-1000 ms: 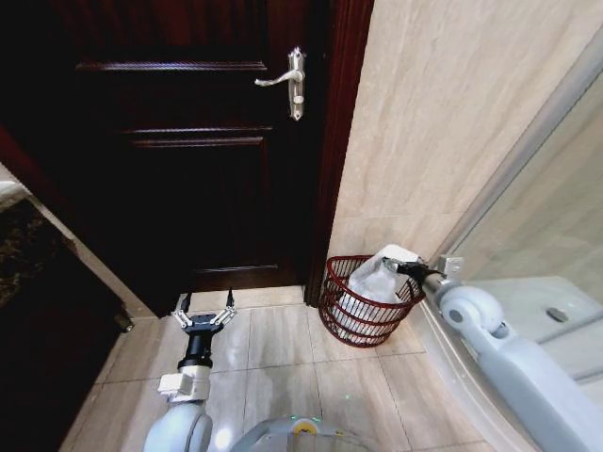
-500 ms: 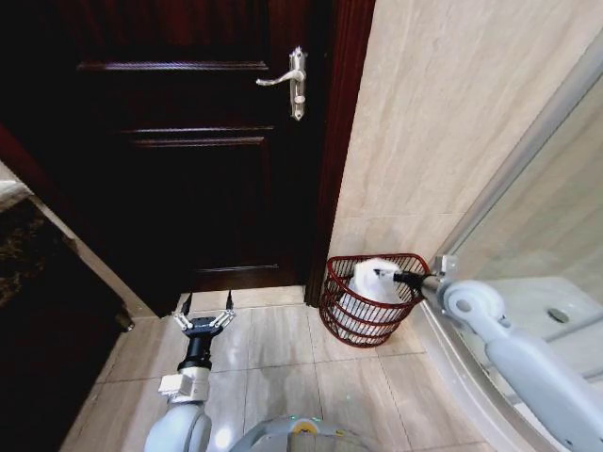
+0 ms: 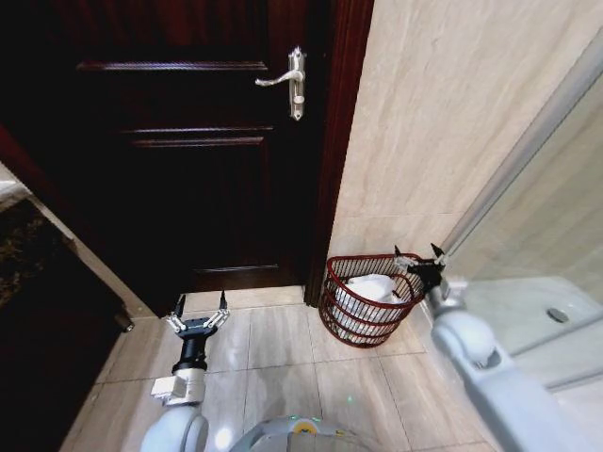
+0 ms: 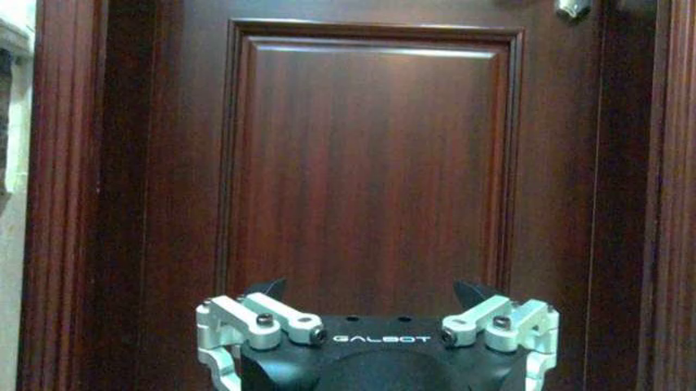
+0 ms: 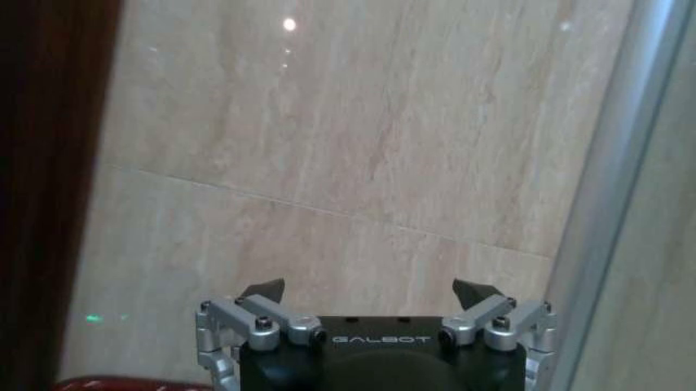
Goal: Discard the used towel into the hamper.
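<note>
The hamper (image 3: pixel 369 299) sits on the tiled floor (image 3: pixel 283 363) in the corner betw. the dark door (image 3: pixel 188 141) frame and the beige tile wall (image 3: pixel 443 122). The white towel (image 3: pixel 369 288) lies inside it, below the rim, bunched up.

Right gripper (image 3: pixel 418 259) hangs just above the hamper's rim on the side away from the door, jaws spread wide w/ nothing in them; towel is just below and beside the jaws, not touching. In the right wrist view the same gripper (image 5: pixel 370 291) shows both tips apart and empty, facing the tile wall, w/ a sliver of red rim (image 5: pixel 130 383) at the frame edge. "GALBOT" is printed in white on the gripper body.

Left gripper (image 3: pixel 199 315) is low over the floor, well apart from the hamper, pointed at the door. Jaws wide open, holding nothing. Left wrist view (image 4: pixel 370 293) shows the door panel straight ahead of the jaws, and the same "GALBOT" mark.
</note>
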